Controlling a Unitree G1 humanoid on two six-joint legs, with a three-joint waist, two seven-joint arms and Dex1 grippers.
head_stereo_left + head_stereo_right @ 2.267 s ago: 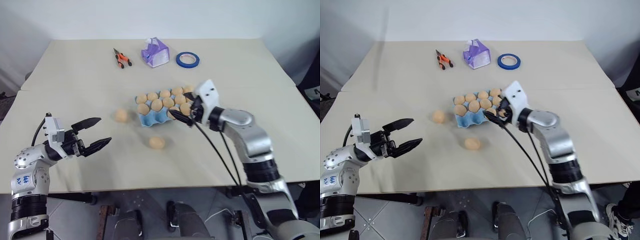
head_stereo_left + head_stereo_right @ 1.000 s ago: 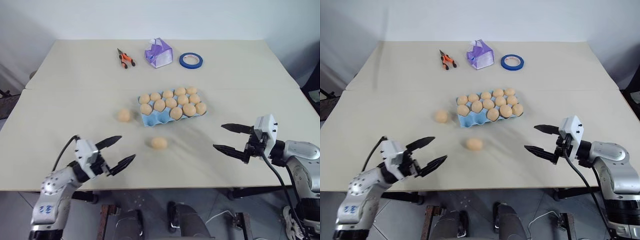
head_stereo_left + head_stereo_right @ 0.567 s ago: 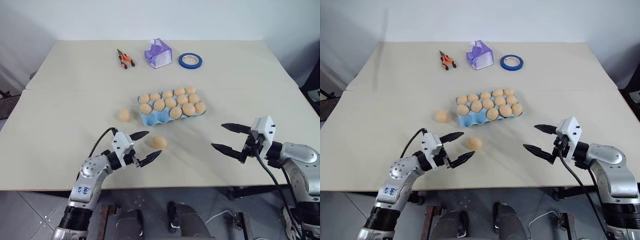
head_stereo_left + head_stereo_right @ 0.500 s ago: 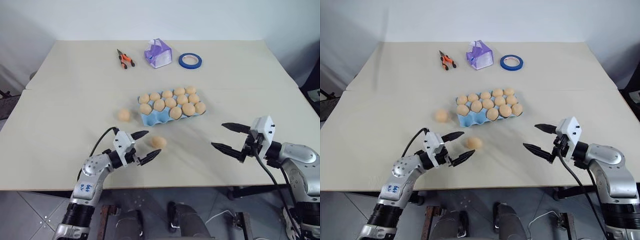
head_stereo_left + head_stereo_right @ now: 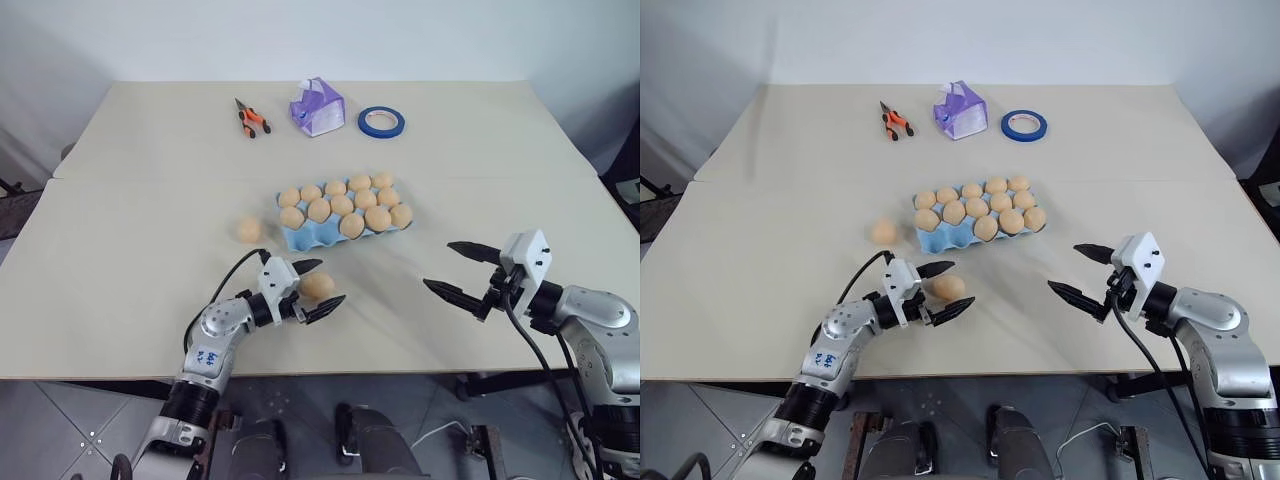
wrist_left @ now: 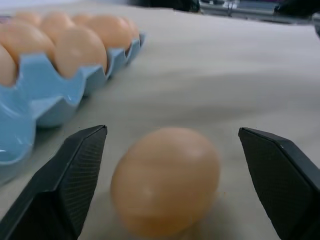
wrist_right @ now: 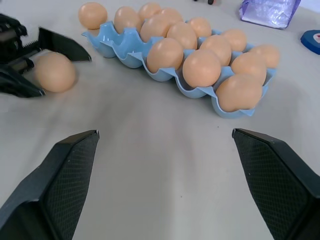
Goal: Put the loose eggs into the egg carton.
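Two loose eggs [image 5: 317,285] lie on desk [image 5: 120,260], one just left of egg carton [image 5: 300,238], one in front of it; left pincer [image 5: 314,287] straddles nearer one, open, not gripping. Close gently, centred. Right pincer [image 5: 458,270] open, idle.

Both arms reach forward, low over the table, with the fingers spread.

The left gripper [image 5: 312,285] points forward and to the right, one black finger on each side of a loose egg [image 5: 317,286]; contact seems not made, though this is hard to judge. The right gripper [image 5: 457,269] points to the left, wide open and holding nothing.
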